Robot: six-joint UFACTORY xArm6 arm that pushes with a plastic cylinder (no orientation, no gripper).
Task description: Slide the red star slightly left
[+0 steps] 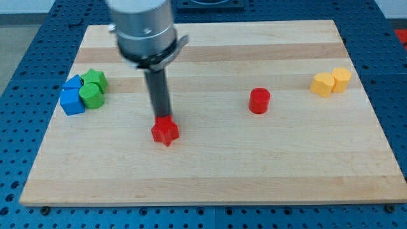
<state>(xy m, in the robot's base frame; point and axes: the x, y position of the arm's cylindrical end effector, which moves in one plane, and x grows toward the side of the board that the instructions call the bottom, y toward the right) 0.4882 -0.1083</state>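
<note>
1. No claw is fitted; the dark rod's tip (163, 117) is seen touching the red star-shaped block (165, 131) at its 12 o'clock edge.
2. The red star is placed left of centre on the light wooden worktop (210, 172), with a red cylinder block (259, 100) well apart at 3 o'clock.

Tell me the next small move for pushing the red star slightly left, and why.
Probably shift my tip round to the view's right side of the red star, then nudge left. My tip now sits at the star's top edge, just behind it, so pushing from here would likely drive it toward the view's bottom, not left.
</note>
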